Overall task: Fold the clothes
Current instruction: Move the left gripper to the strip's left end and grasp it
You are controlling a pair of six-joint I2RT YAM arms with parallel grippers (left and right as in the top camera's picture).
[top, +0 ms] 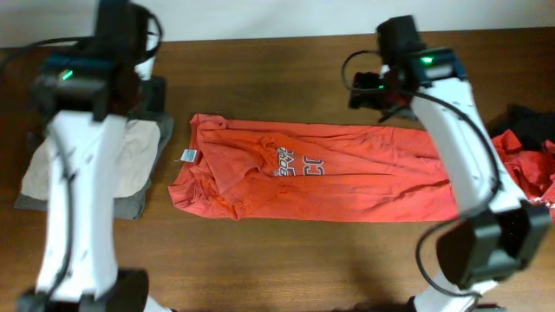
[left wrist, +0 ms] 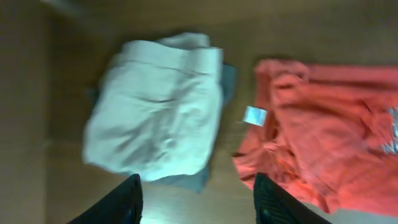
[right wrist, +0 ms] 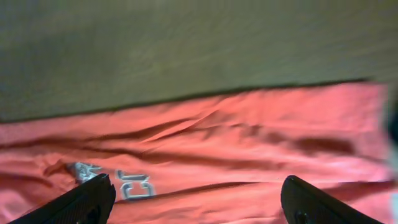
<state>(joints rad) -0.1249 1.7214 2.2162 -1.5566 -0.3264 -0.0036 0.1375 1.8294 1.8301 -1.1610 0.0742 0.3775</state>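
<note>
The big orange-red short-sleeved T-shirt [top: 347,173] is lying flat in the middle of the dark brown wooden desk [top: 286,78]. The collar and its little white neck tag [top: 188,155] point left and the hem points right. It looks to me like the sides are tucked in, so it's one long strip. That would make the step in hand a crosswise fold, hem over toward collar.

Both tools are empty. The left tool [left wrist: 199,202] has its black fingers partly open over the desk, between the collar and a neat stack on the left: a folded cream garment [left wrist: 155,106] sitting on a grey one [left wrist: 189,182]. The right tool [right wrist: 196,202] is spread wide, above the shirt's far long edge, between the print and the hem.

How I'd do it:
- Pinch the two hem corners and catch every layer.
- Lift only a little.
- Carry both corners across at the same pace so the strip doesn't skew.

The fabric looks like thin, limp jersey with soft creases running lengthwise, so it'll probably sag in the middle and drag. The wood looks smooth, so the bottom layer may slide along. The navy-and-white lettering probably bends a bit stiffer.

A crumpled red garment [top: 529,169] and a black garment [top: 525,121] sit at the desk's right edge.
</note>
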